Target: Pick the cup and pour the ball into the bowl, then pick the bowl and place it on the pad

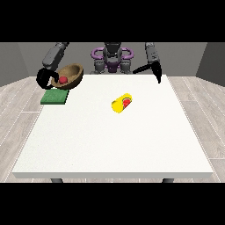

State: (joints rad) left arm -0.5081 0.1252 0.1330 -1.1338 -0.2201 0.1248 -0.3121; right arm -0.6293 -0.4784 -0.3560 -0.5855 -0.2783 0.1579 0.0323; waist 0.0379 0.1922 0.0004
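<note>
Yellow cup (pixel 121 103): on its side mid-counter, red patch on its wall, open white counter (pixel 114 145) all around. Green pad (pixel 55 97): near the counter's far corner. Wooden bowl (pixel 69 75): tilted above the pad, red ball (pixel 63 79) inside, hand at the view's left (pixel 45 78) curled around its rim. Hand at the view's right (pixel 157 74): well beyond the cup, fingers pointing down, finger state cannot be told.

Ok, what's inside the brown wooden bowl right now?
A red ball sits inside the brown wooden bowl, which is tilted and held above the green pad by the hand at the view's left. The bowl's inside is in plain view.
</note>
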